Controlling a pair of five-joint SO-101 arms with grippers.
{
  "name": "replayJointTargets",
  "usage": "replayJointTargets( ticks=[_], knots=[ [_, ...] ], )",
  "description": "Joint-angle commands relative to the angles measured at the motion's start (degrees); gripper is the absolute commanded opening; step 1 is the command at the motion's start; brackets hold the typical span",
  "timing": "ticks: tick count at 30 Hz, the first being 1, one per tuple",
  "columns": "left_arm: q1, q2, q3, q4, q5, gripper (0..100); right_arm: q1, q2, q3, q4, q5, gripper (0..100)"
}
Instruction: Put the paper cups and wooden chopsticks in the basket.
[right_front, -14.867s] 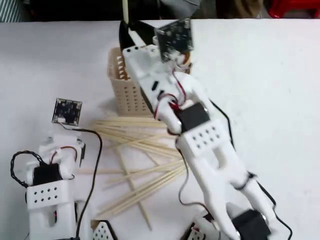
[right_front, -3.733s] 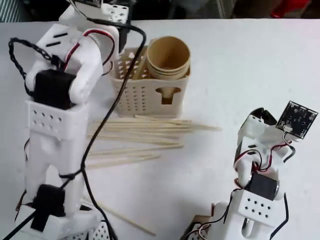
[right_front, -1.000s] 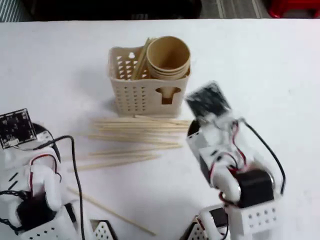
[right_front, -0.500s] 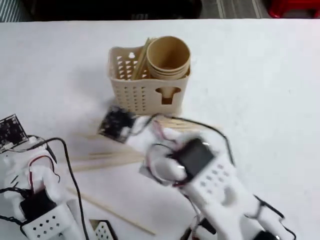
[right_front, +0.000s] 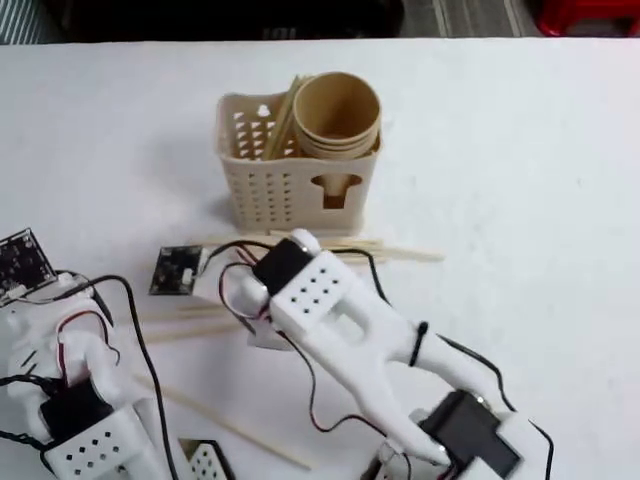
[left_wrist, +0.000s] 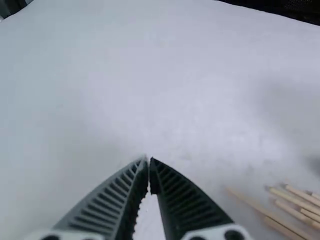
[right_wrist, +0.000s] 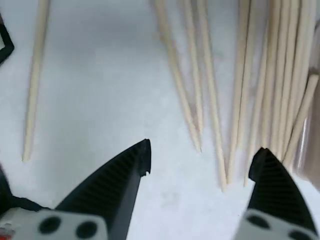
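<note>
The beige basket (right_front: 290, 190) stands at the back of the table with stacked paper cups (right_front: 337, 110) and a few chopsticks (right_front: 284, 118) upright inside. More wooden chopsticks (right_front: 405, 252) lie spread on the table in front of it, partly covered by my right arm (right_front: 330, 310). My right gripper (right_wrist: 202, 150) hangs open just above the ends of those chopsticks (right_wrist: 200, 85), with nothing between its fingers. My left gripper (left_wrist: 148, 161) is shut and empty over bare table, a few chopstick ends (left_wrist: 295, 202) lying off to one side. My left arm (right_front: 65, 390) sits at the near left corner.
A single chopstick (right_front: 225, 425) lies apart near the front edge. The right arm's cable (right_front: 360, 250) runs across the chopstick pile. White table stretches to the right of the basket.
My right arm has swung further left and lower across the chopsticks in front of the basket. The left arm has stayed at the near left corner.
</note>
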Motion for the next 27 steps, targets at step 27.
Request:
replayJointTargets(
  ticks=[27],
  knots=[
    [-0.48, -0.57, 0.88, -1.76, 0.0, 3, 4.26, 33.71, -18.81, -18.68, 1.41, 31.4]
  ],
)
